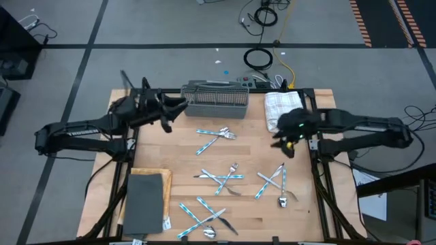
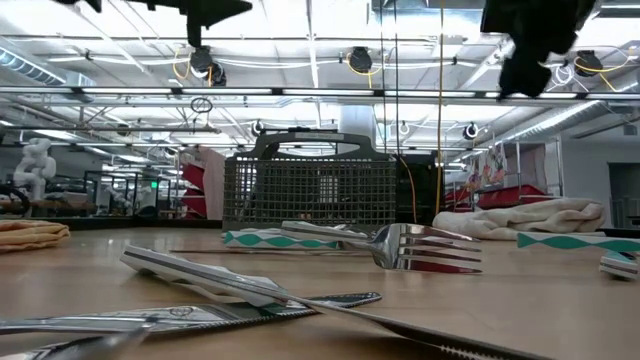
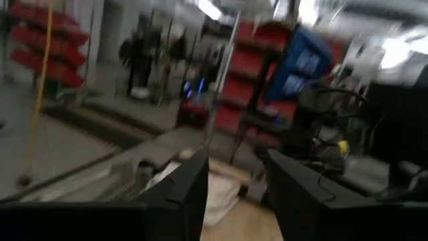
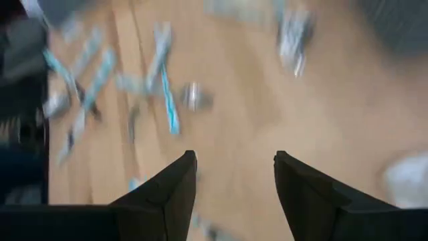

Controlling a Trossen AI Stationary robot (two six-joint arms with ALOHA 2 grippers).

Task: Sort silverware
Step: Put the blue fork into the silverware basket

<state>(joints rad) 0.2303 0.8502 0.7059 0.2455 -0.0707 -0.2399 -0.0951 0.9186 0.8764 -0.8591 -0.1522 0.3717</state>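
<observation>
Both arms hang above the far part of the table, and neither holds anything. The left gripper (image 1: 165, 116) is beside the grey mesh basket (image 1: 216, 101); in its wrist view the two fingers (image 3: 190, 194) stand apart with only the room between them. The right gripper (image 1: 285, 139) hovers just in front of the white towel (image 1: 281, 105); its fingers (image 4: 175, 191) are also apart and empty, looking down on the wood.

All the silverware (image 1: 221, 178) lies flat on the table, on the near side of both grippers, in loose crossed groups. The nearest piece to the left gripper is the fork pair (image 1: 216, 138), just in front of the basket and a little toward the table's middle; its long axis runs slanting, with the tines toward the right arm. For the right gripper the crossed group of three lies nearer, straight toward the table's front edge. I think the fork pair is closer to the left arm, so this one should go for it, and it must turn its fingers across that slanting handle.
</observation>
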